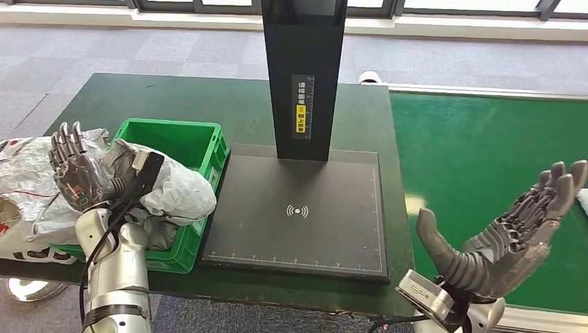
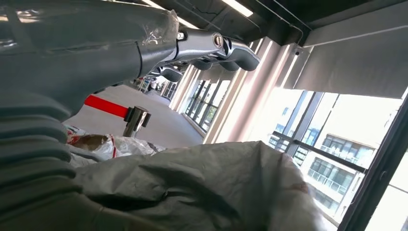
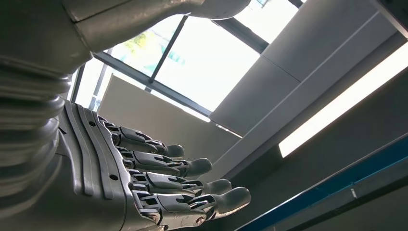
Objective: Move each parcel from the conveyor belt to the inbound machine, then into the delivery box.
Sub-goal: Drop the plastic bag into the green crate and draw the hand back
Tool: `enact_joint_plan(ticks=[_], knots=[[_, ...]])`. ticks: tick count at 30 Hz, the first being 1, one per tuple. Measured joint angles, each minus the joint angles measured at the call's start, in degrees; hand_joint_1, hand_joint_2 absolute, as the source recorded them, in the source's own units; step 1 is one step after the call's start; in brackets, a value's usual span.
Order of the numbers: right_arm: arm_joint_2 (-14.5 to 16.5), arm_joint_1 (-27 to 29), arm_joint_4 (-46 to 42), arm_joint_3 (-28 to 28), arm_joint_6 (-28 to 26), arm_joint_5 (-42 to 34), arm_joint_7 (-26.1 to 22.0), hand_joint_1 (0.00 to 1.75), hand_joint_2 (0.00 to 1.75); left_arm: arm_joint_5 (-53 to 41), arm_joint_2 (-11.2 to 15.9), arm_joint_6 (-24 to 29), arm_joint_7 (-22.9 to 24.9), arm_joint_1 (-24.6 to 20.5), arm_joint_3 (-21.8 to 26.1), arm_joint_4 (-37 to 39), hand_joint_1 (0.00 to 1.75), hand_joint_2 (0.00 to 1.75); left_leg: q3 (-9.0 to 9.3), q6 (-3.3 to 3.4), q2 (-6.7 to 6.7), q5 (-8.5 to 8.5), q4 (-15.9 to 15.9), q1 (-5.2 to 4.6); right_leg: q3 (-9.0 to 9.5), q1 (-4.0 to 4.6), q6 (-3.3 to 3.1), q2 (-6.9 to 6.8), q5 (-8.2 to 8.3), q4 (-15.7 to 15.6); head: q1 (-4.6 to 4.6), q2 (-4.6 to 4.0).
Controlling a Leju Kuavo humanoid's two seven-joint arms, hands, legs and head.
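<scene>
Head view puts your left hand (image 1: pixel 78 175) over the green delivery box (image 1: pixel 182 135) at the counter's (image 1: pixel 104 97) left end, fingers (image 1: pixel 66 139) straight and spread, grasping nothing. A crumpled grey parcel (image 1: pixel 173 187) lies across the box's middle and onto its right rim, just beside that hand and partly hidden by the wrist; you cannot tell whether the palm touches it. To my eye this parcel has had its drop, and the step in hand is the release and pull-back.

Your right hand (image 1: pixel 513 232) is raised palm-up over the near edge of the green conveyor belt (image 1: pixel 485 159), fingers released and empty. At the far right edge of the belt a pale sliver (image 1: pixel 582 201) shows, perhaps the next parcel, too little of it to be sure.

Next you would likely reach the right hand along the belt for that item, then carry it to the inbound machine's black pad (image 1: pixel 298 208).

More bagged parcels (image 1: pixel 28 173) are heaped left of the box. Mind the machine's black upright post (image 1: pixel 303 69) when crossing, and the overhanging parcel, which sits high and may slide off the box rim.
</scene>
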Motion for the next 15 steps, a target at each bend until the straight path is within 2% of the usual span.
enact_joint_plan(ticks=[3,5,9,15], knots=[[0.01,-0.02,0.35,0.0,0.0,0.24,0.0,0.0,1.75,1.16,-1.27,0.0,-4.3,0.08,1.53,-1.81,0.0,0.0,0.01,0.0,0.0,0.0,0.0,0.0,0.0,0.0,0.0,0.0,0.0,0.0,0.0,0.0],[0.01,-0.03,0.55,0.0,0.0,0.4,0.0,0.0,1.75,1.01,-2.14,0.0,-5.23,0.18,2.13,-2.54,0.0,0.0,0.01,0.0,0.0,0.0,0.0,0.0,0.0,0.0,0.0,0.0,0.0,0.0,0.0,0.0],[0.01,0.01,0.73,0.0,0.0,0.51,0.0,0.0,1.75,2.44,-3.43,0.0,-3.15,1.47,1.3,-4.21,0.0,0.0,0.02,0.0,0.01,0.0,0.0,0.0,-0.02,0.0,0.0,-0.01,0.0,0.0,0.0,0.0],[0.01,0.07,0.99,-0.26,0.0,0.63,0.04,0.0,1.75,6.17,-4.35,0.0,-0.15,5.54,-3.68,-9.79,0.0,0.0,0.01,0.0,0.01,-0.01,0.0,0.0,-0.04,0.0,-0.01,-0.01,-0.01,0.0,0.0,0.0]])
